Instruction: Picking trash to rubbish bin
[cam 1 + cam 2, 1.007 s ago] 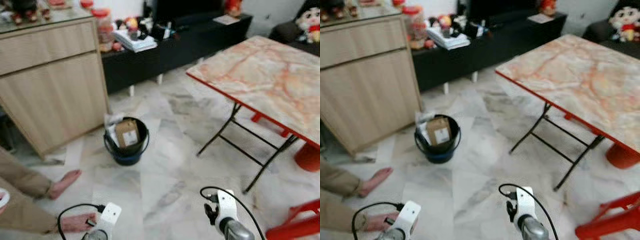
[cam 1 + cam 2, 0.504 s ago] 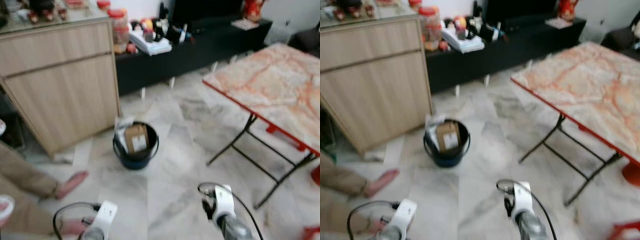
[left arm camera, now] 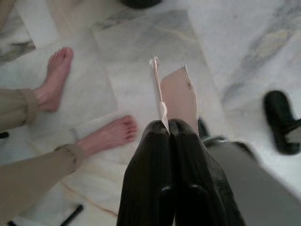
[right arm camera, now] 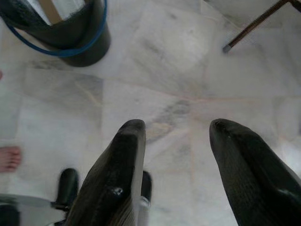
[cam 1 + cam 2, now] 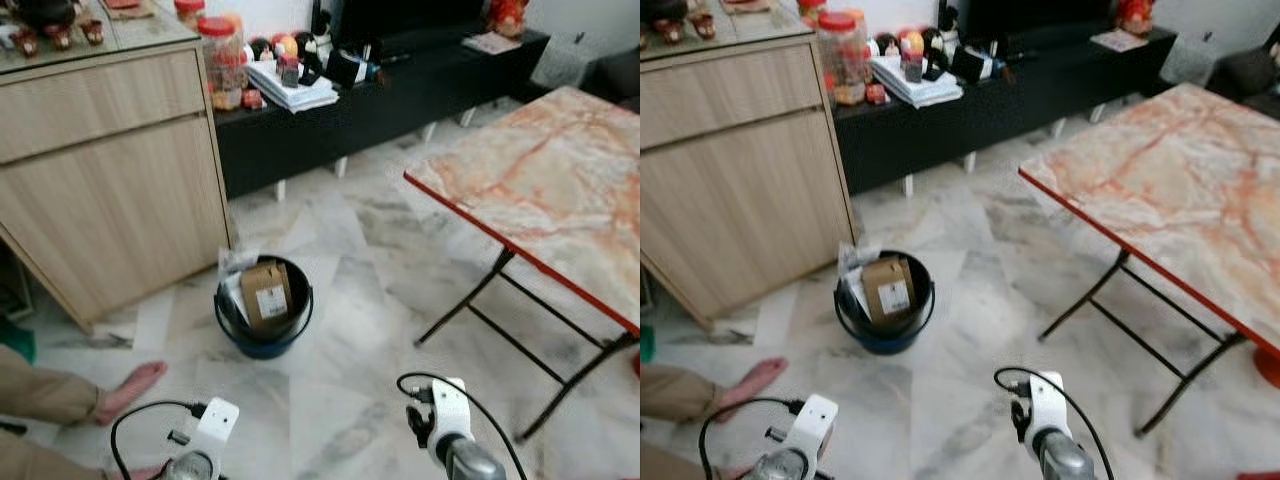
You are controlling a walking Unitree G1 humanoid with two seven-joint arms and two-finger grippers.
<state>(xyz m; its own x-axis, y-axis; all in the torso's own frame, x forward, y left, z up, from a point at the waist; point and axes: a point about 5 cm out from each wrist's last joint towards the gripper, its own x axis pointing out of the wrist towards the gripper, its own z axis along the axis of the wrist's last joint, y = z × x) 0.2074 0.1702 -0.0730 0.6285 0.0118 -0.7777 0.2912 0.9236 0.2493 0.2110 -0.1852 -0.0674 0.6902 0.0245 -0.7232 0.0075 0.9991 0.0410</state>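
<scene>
Cardboard scrap [image 3: 179,96] pinched in L gripper [image 3: 168,128]; R gripper [image 4: 176,136] spread, idle; walk closer, centre over bin [image 5: 264,305], avoid person's feet [image 3: 109,135].

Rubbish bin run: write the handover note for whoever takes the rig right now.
Left gripper: shut on a piece of cardboard, held over the marble floor near a person's bare feet.
Right gripper: open, holding nothing, above the floor.
Bin: ahead on the floor, beside the wooden cabinet, left of the folding table. It already holds a brown box and some paper.
Done: cardboard picked up.
Left: walk to the bin, bring the left gripper over it, and drop the cardboard in. Mind the person's feet.
</scene>
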